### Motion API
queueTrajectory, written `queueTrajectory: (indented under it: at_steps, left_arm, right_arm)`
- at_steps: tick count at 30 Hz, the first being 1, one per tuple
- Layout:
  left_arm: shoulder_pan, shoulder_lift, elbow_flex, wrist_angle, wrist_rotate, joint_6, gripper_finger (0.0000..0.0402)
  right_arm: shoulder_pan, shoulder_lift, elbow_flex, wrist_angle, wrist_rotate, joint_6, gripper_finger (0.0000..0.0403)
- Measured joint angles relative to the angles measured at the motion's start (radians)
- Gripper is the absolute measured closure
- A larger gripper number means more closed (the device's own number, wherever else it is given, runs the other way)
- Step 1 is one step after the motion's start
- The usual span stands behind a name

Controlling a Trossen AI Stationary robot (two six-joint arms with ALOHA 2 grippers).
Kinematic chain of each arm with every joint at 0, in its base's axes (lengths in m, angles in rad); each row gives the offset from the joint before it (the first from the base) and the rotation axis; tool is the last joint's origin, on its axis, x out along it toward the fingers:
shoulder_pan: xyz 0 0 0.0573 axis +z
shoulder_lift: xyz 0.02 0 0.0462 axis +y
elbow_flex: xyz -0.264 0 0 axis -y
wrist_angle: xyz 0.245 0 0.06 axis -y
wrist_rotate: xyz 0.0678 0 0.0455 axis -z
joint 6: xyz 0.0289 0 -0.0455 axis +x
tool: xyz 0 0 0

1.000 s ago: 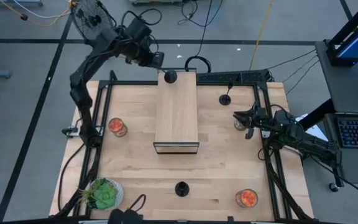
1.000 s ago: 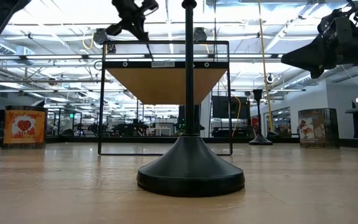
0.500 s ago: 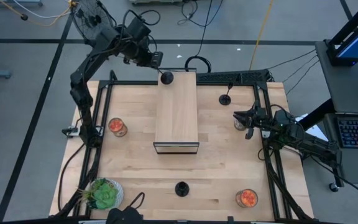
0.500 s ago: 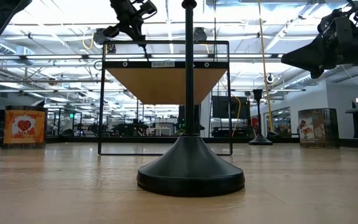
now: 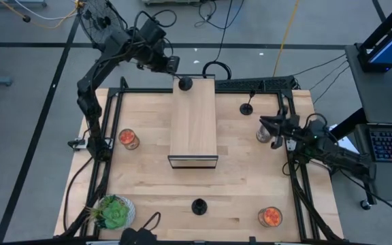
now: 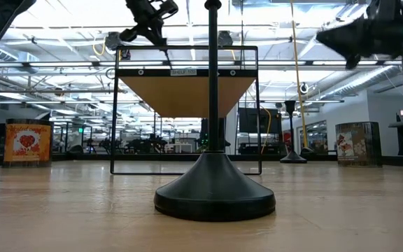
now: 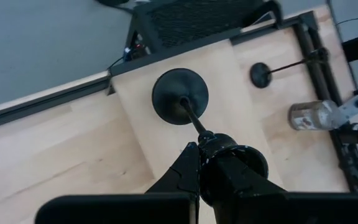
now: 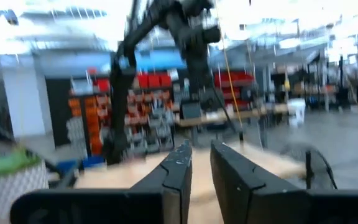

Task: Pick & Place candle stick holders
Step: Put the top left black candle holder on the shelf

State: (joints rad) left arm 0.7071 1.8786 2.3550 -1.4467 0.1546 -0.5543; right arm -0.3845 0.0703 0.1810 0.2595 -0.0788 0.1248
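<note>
Left wrist view: left gripper [image 7: 197, 155] grips holder [image 7: 180, 96] stem, top visible.

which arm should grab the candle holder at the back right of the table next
Probably the right. The right gripper hangs empty close to that candle holder, while the left gripper is at the shelf's far end, shut on another holder's stem.

Right wrist view blurred, right pincer [image 6: 325, 36] smeared

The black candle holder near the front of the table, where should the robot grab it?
By its thin stem, coming straight down from above. The candle stick holder stands upright on a wide round base too flat to pinch, with open table all around, so the fingers could probably close on the stem.
</note>
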Motion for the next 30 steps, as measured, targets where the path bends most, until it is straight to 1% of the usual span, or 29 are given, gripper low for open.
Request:
queueTrajectory:
  at_steps: [5, 7, 9, 15, 20, 25, 30]
  left_arm:
    - [-0.063, 0.0, 0.0, 0.053, 0.06, 0.008, 0.0389]
    - [-0.098, 0.0, -0.001, 0.083, 0.077, 0.007, 0.0389]
    - [-0.132, 0.0, -0.001, 0.115, 0.082, 0.003, 0.0389]
    - [-0.22, 0.0, -0.001, 0.165, 0.084, -0.006, 0.0389]
    - [-0.269, 0.0, -0.001, 0.186, 0.082, -0.006, 0.0389]
    - [-0.291, 0.0, -0.001, 0.187, 0.067, -0.003, 0.0389]
    - [-0.297, 0.0, -0.001, 0.187, 0.062, 0.02, 0.0389]
  right_arm:
    - [0.0, 0.177, 0.002, 0.272, 0.0, 0.001, 0.0359]
    - [0.0, 0.265, 0.02, 0.335, 0.004, -0.005, 0.0358]
    - [0.0, 0.359, 0.06, 0.356, 0.023, -0.024, 0.0352]
    - [0.0, 0.631, 0.264, 0.332, 0.027, -0.15, 0.0314]
    - [0.0, 0.819, 0.483, 0.17, 0.027, -0.243, 0.0268]
    - [0.0, 0.962, 0.661, 0.094, 0.025, -0.25, 0.0223]
    - [0.021, 1.073, 0.795, 0.022, 0.023, -0.275, 0.0195]
